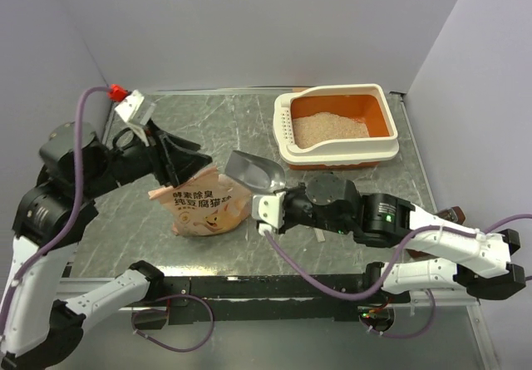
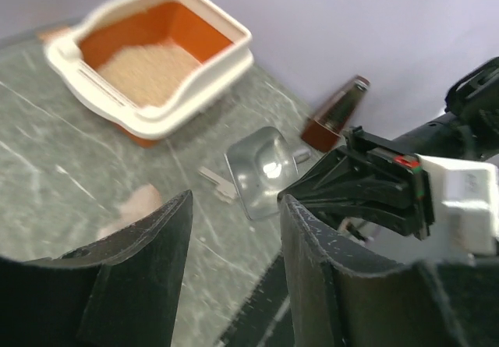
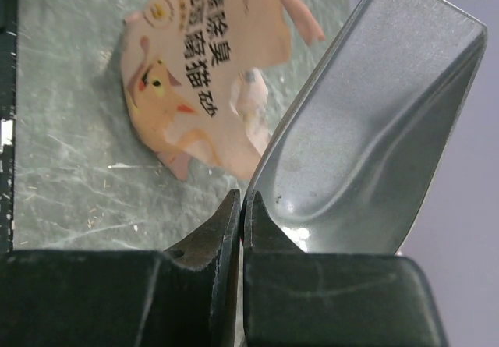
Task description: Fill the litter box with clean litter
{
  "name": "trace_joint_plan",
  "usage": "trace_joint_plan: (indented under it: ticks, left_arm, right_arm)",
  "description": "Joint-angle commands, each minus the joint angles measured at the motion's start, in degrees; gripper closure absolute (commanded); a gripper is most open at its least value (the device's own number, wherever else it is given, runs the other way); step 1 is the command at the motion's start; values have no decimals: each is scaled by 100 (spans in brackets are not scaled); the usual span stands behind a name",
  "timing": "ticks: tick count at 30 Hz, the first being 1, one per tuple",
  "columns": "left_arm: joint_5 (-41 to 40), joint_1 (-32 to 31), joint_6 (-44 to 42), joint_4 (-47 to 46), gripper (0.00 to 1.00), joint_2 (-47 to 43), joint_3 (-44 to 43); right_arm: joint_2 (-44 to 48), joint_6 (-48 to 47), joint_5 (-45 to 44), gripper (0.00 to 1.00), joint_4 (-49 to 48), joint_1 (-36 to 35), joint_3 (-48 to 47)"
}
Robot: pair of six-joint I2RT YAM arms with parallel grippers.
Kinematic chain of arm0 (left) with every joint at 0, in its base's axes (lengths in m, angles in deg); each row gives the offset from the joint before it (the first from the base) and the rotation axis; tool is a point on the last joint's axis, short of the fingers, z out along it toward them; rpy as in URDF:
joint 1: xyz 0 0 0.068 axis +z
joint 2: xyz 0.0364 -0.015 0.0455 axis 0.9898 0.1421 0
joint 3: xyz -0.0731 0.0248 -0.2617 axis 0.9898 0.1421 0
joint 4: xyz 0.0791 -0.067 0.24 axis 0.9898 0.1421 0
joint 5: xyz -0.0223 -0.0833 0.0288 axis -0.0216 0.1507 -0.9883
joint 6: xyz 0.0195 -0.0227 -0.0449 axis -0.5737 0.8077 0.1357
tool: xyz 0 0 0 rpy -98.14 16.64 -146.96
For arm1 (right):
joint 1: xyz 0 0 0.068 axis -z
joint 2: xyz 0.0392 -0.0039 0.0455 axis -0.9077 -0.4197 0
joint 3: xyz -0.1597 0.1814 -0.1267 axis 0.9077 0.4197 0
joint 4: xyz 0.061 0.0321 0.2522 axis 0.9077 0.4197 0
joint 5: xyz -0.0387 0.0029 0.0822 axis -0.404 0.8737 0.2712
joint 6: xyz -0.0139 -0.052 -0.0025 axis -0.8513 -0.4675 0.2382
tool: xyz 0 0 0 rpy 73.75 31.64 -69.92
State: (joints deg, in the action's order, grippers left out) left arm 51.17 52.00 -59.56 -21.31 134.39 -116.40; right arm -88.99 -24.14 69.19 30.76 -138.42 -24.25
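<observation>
Top view: the rectangular plastic litter box (image 1: 286, 141), with a cream-white rim and an orange basin, stands on the grey marbled table (image 1: 208, 116) at 1 o'clock, with its perforated strip on the short side facing 9 o'clock. The fine pale beige clean litter (image 1: 329, 128) lies in a mound inside the basin, and orange wall shows above it at the 12 and 3 o'clock sides.

The tan-orange printed paper bag (image 1: 204, 206) lies at 8 o'clock from the table centre. The left gripper (image 1: 184, 159) is at the bag's 12 o'clock edge. In the left wrist view its fingers (image 2: 148, 277) are spread, with table and the scoop between them. Whether either one touches the bag cannot be told.

The grey metal scoop (image 1: 253, 172) sits near the table centre, between the bag and the litter box, with its bowl pointing toward 11 o'clock. The right gripper (image 1: 276, 197) pinches the rim of the scoop's bowl. In the right wrist view its jaws are pressed together on the thin metal edge (image 3: 243, 207), and the scoop bowl (image 3: 366, 144) shows bare metal.
</observation>
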Motion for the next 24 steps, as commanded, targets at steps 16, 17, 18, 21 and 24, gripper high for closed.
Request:
trace_joint_plan:
  ticks: [16,17,18,21,24]
  left_arm:
    - [1049,-15,751,176,54,119,690]
    - [1040,-15,734,212,54,110,708]
    - [1031,-15,716,230,55,110,752]
    - [935,-15,637,309,55,92,840]
    - [934,-15,619,256,56,66,971]
  right_arm:
    - [-437,-842,-1189,100,-313,-912,-455]
    - [-463,-860,-1215,100,-348,-930,-490]
    - [-507,-868,-1241,100,-418,-956,-490]
    - [-569,-921,-1355,100,-427,-1035,-569]
    - [-604,-1018,-1400,100,-497,-1070,-631]
